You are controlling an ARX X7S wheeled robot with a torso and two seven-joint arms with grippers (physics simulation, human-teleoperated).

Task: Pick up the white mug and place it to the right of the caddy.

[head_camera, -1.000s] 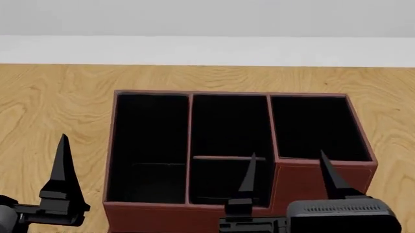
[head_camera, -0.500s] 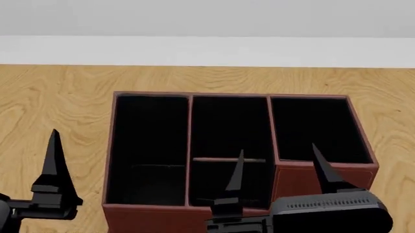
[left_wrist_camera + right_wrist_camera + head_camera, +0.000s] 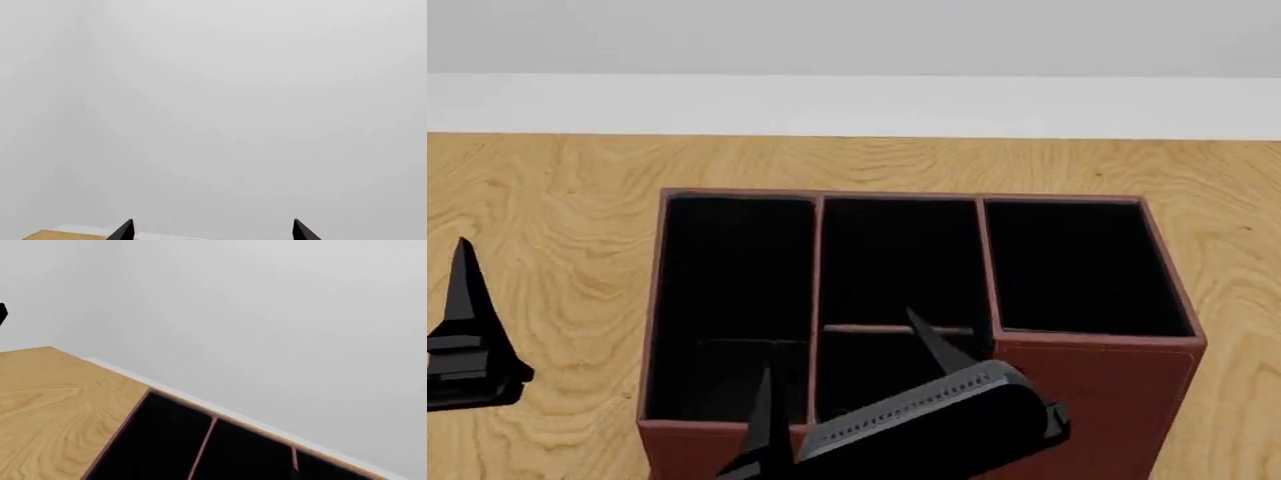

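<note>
The white mug is not in any view. The caddy (image 3: 1094, 380), a dark reddish-brown box with black-lined compartments, stands in the middle of the head view; it also shows in the right wrist view (image 3: 200, 445). My right gripper (image 3: 837, 345) hangs tilted over the caddy's front middle, fingers spread apart and empty. Its fingers do not show in the right wrist view. My left gripper (image 3: 213, 232) is open and empty, facing the bare wall. Only one of its fingers (image 3: 467, 310) shows at the head view's left edge, over the table to the left of the caddy.
The caddy stands on a light wooden table (image 3: 547, 200) that runs to a white wall strip (image 3: 854, 105) at the back. Bare wood lies on both sides of the caddy.
My right gripper has swung left and rolled to a slant over the caddy's front. My left gripper has moved left, toward the edge of the head view.
</note>
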